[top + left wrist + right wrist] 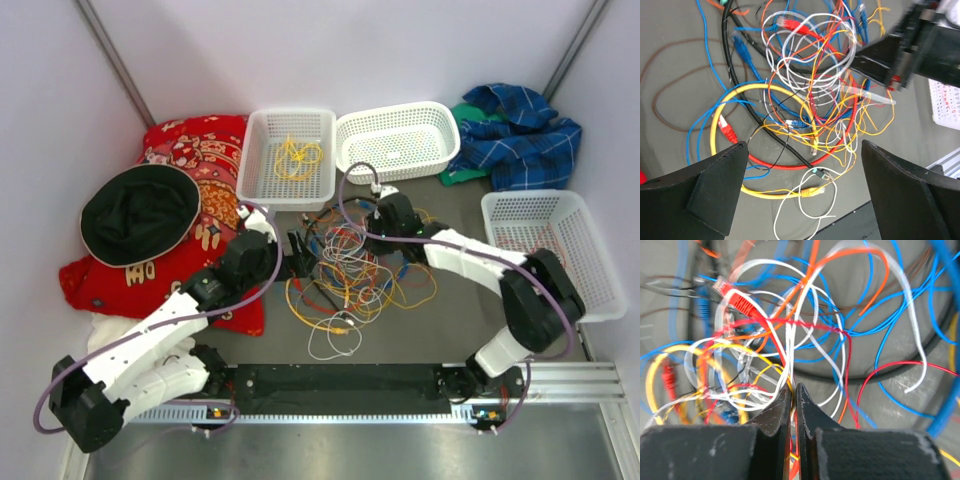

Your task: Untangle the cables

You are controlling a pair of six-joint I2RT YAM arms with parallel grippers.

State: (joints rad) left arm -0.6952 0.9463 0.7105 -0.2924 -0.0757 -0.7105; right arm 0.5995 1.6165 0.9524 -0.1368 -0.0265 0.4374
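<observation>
The cables [350, 272] lie in one tangle of yellow, orange, blue, white, red and black loops at the table's middle. My left gripper [298, 255] hovers over the tangle's left edge. In the left wrist view it [804, 145] is open, wide apart above a yellow cable [760, 192] and a white loop [807, 210]. My right gripper [372, 222] reaches into the far side of the tangle. In the right wrist view it [794, 387] is shut on thin strands of the cables; red and yellow show in the slit, and white wires [790, 345] run down to the tips.
A white basket [252, 160] at the back holds a yellow cable [298, 155]. An oval basket [395, 112] stands beside it, and a third basket [530, 197] at the right. A blue plaid cloth [520, 135] lies back right. A black hat [140, 212] rests on red cloth [200, 150].
</observation>
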